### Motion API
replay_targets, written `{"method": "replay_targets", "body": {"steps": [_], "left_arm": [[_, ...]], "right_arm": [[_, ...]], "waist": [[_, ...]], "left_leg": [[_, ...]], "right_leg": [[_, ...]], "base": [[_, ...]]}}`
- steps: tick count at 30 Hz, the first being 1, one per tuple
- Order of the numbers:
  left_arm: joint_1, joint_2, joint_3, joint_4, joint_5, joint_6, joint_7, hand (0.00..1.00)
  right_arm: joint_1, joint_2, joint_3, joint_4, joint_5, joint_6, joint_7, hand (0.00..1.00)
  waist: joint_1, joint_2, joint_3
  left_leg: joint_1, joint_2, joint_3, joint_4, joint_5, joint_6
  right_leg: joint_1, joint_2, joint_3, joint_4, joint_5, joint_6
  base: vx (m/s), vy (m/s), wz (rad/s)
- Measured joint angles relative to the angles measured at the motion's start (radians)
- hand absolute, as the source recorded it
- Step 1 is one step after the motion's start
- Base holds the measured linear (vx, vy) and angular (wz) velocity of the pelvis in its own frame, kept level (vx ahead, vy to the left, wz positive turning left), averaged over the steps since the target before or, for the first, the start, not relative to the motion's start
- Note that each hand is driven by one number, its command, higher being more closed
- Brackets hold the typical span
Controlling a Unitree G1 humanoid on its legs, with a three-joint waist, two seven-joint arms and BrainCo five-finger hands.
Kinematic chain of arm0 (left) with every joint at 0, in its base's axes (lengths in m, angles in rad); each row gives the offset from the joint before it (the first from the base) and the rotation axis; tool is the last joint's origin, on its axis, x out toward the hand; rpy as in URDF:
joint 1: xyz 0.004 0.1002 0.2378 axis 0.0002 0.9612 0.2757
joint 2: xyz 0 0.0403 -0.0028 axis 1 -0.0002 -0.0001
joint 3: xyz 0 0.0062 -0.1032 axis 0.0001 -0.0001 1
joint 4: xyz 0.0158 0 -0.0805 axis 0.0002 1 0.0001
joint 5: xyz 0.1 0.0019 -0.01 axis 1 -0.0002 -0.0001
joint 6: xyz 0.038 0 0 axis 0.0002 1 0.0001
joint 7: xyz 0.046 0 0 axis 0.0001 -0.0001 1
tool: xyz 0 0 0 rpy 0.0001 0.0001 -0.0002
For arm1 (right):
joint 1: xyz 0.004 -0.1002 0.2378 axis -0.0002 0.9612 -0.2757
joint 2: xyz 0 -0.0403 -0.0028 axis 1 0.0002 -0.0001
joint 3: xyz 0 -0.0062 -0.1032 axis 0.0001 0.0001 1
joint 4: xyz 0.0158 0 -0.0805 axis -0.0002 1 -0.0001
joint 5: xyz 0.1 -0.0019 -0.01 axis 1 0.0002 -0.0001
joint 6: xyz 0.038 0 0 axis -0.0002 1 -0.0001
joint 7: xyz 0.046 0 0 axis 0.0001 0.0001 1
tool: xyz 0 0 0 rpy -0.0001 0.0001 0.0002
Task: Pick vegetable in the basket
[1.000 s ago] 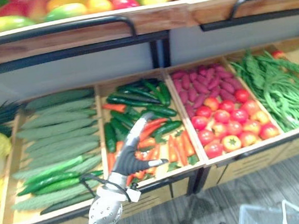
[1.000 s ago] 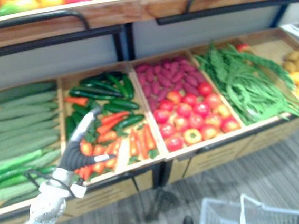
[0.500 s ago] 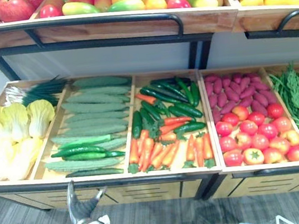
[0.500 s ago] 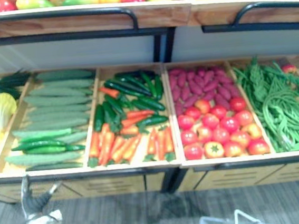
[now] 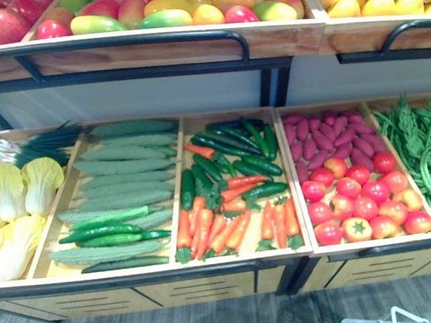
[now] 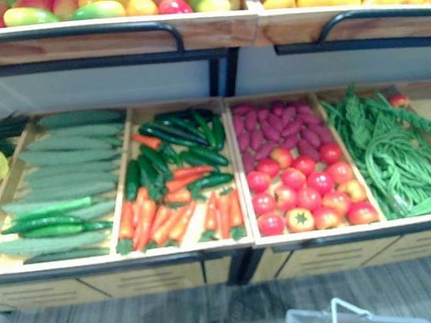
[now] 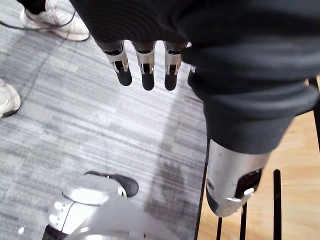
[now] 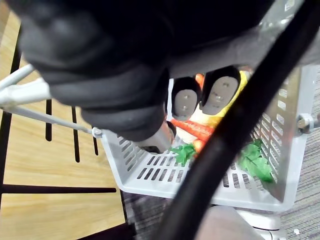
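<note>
Several carrots (image 8: 195, 129) are being carried in the white basket (image 8: 150, 175), its handle (image 8: 240, 125) being clasped by the curled right hand (image 8: 220, 95), while the left hand (image 7: 145, 65) is being held straight-fingered and empty over the floor (image 7: 75, 125); spillage is likely being risked if the basket is swung.

Head pair: set back from the produce stand (image 5: 136, 53), facing it and tilted down. Both eyes share the lower shelf (image 5: 165, 267), cucumbers (image 5: 117, 171) through beans (image 5: 428, 149). The right eye sits slightly rightward and takes in more of the basket (image 6: 345, 321) at the bottom edge.

Left wrist: close, looking along the left hand (image 7: 145, 30) down to the floor (image 7: 75, 130).

Right wrist: very close, looking past the curled fingers (image 8: 218, 97) of the right hand (image 8: 186, 102) into the basket.
</note>
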Motion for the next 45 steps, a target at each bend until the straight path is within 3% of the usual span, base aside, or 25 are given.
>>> {"method": "replay_targets", "body": {"steps": [5,14,17,19,22,24,25,26,27,28,31,34,35,36,37,38,39,40,41,42,43,44,45], "left_arm": [[-0.034,0.022,-0.058,0.031,-0.019,0.003,-0.070,0.00],[-0.051,0.039,-0.159,0.041,-0.038,0.001,-0.085,0.00],[-0.055,0.038,-0.172,0.041,-0.039,0.001,-0.086,0.00],[-0.067,0.036,-0.197,0.041,-0.039,0.001,-0.086,0.00],[-0.096,0.050,-0.220,0.053,-0.038,0.000,-0.083,0.00],[-0.115,0.073,-0.254,0.067,-0.036,-0.002,-0.080,0.00],[-0.124,0.083,-0.274,0.072,-0.035,-0.002,-0.079,0.00],[-0.134,0.077,-0.283,0.068,-0.032,-0.004,-0.077,0.00],[-0.138,0.077,-0.284,0.063,-0.028,-0.006,-0.076,0.00],[-0.161,0.080,-0.290,0.035,-0.021,-0.005,-0.074,0.00],[-0.147,0.080,-0.306,0.025,-0.016,-0.004,-0.075,0.00],[-0.136,0.085,-0.311,0.024,-0.019,-0.004,-0.074,0.00],[-0.134,0.096,-0.311,0.017,-0.019,-0.004,-0.073,0.00],[-0.136,0.100,-0.310,0.017,-0.019,-0.004,-0.073,0.00],[-0.145,0.100,-0.309,0.016,-0.020,-0.004,-0.072,0.00],[-0.159,0.086,-0.310,0.026,-0.019,0.000,-0.072,0.00],[-0.158,0.076,-0.310,0.028,-0.020,-0.001,-0.074,0.00],[-0.156,0.066,-0.307,0.026,-0.027,-0.004,-0.075,0.00],[-0.165,0.082,-0.303,0.025,-0.030,-0.004,-0.074,0.00],[-0.190,0.088,-0.290,0.027,-0.038,0.003,-0.063,0.00],[-0.189,0.081,-0.290,0.029,-0.038,0.003,-0.062,0.00],[-0.178,0.080,-0.280,0.029,-0.038,0.003,-0.065,0.00],[-0.172,0.074,-0.270,0.026,-0.039,0.002,-0.059,0.00]], "right_arm": [[-0.022,0.000,0.004,0.001,-0.024,0.005,0.018,1.00],[-0.031,-0.013,0.049,0.001,-0.035,0.012,0.038,1.00],[-0.033,-0.018,0.046,0.001,-0.034,0.012,0.038,1.00],[-0.035,-0.030,0.037,0.000,-0.033,0.012,0.039,1.00],[-0.036,-0.025,0.018,-0.013,-0.032,0.006,0.044,1.00],[-0.047,-0.021,0.026,-0.023,-0.032,-0.003,0.048,1.00],[-0.052,-0.017,0.047,-0.042,-0.032,-0.006,0.048,1.00],[-0.072,-0.020,0.065,-0.051,-0.032,-0.006,0.048,1.00],[-0.091,-0.017,0.066,-0.053,-0.031,-0.004,0.048,1.00],[-0.102,-0.002,0.064,-0.037,-0.010,0.004,0.054,1.00],[-0.100,0.006,0.060,-0.011,0.007,0.017,0.053,1.00],[-0.100,0.006,0.060,-0.007,0.004,0.021,0.051,1.00],[-0.100,0.005,0.064,-0.008,-0.012,0.031,0.045,1.00],[-0.103,0.006,0.068,-0.008,-0.019,0.036,0.045,1.00],[-0.110,0.004,0.070,-0.007,-0.023,0.038,0.045,1.00],[-0.123,-0.009,0.078,-0.011,-0.023,0.037,0.041,1.00],[-0.125,-0.020,0.078,-0.008,-0.023,0.038,0.041,1.00],[-0.134,-0.035,0.083,-0.006,-0.022,0.037,0.036,1.00],[-0.141,-0.032,0.084,0.000,-0.022,0.043,0.033,1.00],[-0.153,-0.032,0.109,0.001,-0.021,0.043,0.037,1.00],[-0.154,-0.034,0.114,0.001,-0.021,0.044,0.033,1.00],[-0.137,-0.035,0.123,-0.002,-0.021,0.043,0.033,1.00],[-0.114,-0.044,0.122,-0.001,-0.021,0.044,0.032,1.00]], "waist": [[-0.013,0.004,0.005],[-0.010,0.005,0.030],[-0.012,0.012,0.047],[-0.014,0.029,0.064],[-0.028,0.024,0.079],[-0.032,0.014,0.088],[-0.036,0.012,0.102],[-0.034,0.042,0.118],[-0.041,0.041,0.134],[-0.040,0.029,0.162],[-0.036,0.029,0.166],[-0.032,0.014,0.170],[-0.028,-0.009,0.161],[-0.026,-0.020,0.155],[-0.025,-0.021,0.156],[-0.021,0.021,0.151],[-0.011,0.040,0.138],[-0.006,0.043,0.123],[-0.011,0.018,0.127],[-0.012,0.009,0.154],[-0.016,0.027,0.161],[-0.023,0.038,0.168],[-0.034,0.044,0.165]], "left_leg": [[0.005,0.001,0.022,-0.004,-0.003,-0.001],[0.036,0.006,0.070,-0.004,-0.018,-0.005],[0.019,0.011,0.076,0.086,-0.072,-0.001],[-0.009,0.024,0.075,0.202,-0.136,0.008],[-0.028,0.026,0.127,0.280,-0.184,0.031],[-0.036,0.029,0.207,0.292,-0.205,0.049],[-0.036,0.041,0.264,0.291,-0.211,0.069],[-0.035,0.066,0.349,0.277,-0.196,0.098],[-0.036,0.075,0.373,0.277,-0.188,0.106],[-0.024,0.082,0.443,0.239,-0.149,0.112],[0.018,0.094,0.553,0.162,-0.090,0.120],[0.033,0.100,0.667,0.151,-0.064,0.114],[0.019,0.119,0.748,0.196,-0.062,0.110],[0.007,0.135,0.771,0.228,-0.062,0.110],[-0.006,0.164,0.789,0.258,-0.061,0.107],[-0.053,0.209,0.773,0.270,-0.063,0.098],[-0.069,0.198,0.750,0.227,-0.062,0.097],[-0.066,0.203,0.777,0.190,-0.008,0.075],[-0.076,0.201,0.796,0.220,-0.003,0.072],[-0.075,0.250,0.839,0.292,-0.002,0.070],[-0.070,0.290,0.842,0.328,0.002,0.067],[-0.081,0.376,0.834,0.437,0.003,0.066],[-0.073,0.383,0.800,0.430,-0.010,0.043]], "right_leg": [[-0.010,0.001,0.023,0.000,0.002,0.002],[-0.015,0.007,0.071,0.000,0.001,0.002],[-0.007,0.004,0.089,0.011,-0.003,0.007],[-0.028,-0.006,0.110,0.095,-0.029,0.014],[-0.115,-0.023,0.195,0.222,-0.032,0.004],[-0.190,-0.013,0.274,0.246,0.037,-0.024],[-0.219,0.006,0.306,0.203,0.143,-0.031],[-0.227,0.032,0.323,0.108,0.274,-0.011],[-0.233,0.038,0.297,0.133,0.265,-0.014],[-0.267,0.010,0.138,0.419,0.029,-0.125],[-0.205,-0.029,0.002,0.666,-0.139,-0.148],[-0.101,-0.130,-0.042,0.775,-0.166,-0.142],[-0.043,-0.216,-0.071,0.747,-0.145,-0.138],[-0.038,-0.232,-0.079,0.712,-0.143,-0.130],[-0.047,-0.208,-0.096,0.681,-0.159,-0.109],[-0.062,-0.118,-0.131,0.568,-0.156,-0.112],[-0.067,-0.091,-0.120,0.501,-0.159,-0.111],[-0.079,-0.103,-0.144,0.491,-0.231,-0.043],[-0.080,-0.119,-0.144,0.468,-0.265,0.002],[-0.055,-0.063,-0.147,0.369,-0.298,0.027],[-0.041,-0.027,-0.140,0.340,-0.281,0.007],[0.019,0.028,-0.131,0.272,-0.264,-0.015],[0.057,0.047,-0.115,0.239,-0.260,-0.022]], "base": [[0.00,0.001,-0.13],[-0.02,-0.002,-0.15],[0.00,0.018,-0.20],[-0.01,0.065,-0.24],[-0.08,0.125,-0.63],[-0.22,0.158,-1.19],[-0.34,0.208,-1.65],[-0.25,0.135,-1.54],[-0.40,0.218,-1.56],[-0.23,0.127,-1.04],[-0.16,0.085,-1.05],[-0.13,-0.095,-1.41],[-0.13,-0.292,-1.55],[-0.11,-0.325,-1.60],[-0.12,-0.355,-1.50],[-0.14,-0.341,-1.51],[-0.29,-0.435,-1.89],[-0.21,-0.323,-1.29],[-0.15,-0.552,-1.51],[0.01,-0.438,-0.97],[0.00,-0.421,-0.97],[-0.06,-0.301,-0.54],[-0.07,-0.251,-0.51]]}}
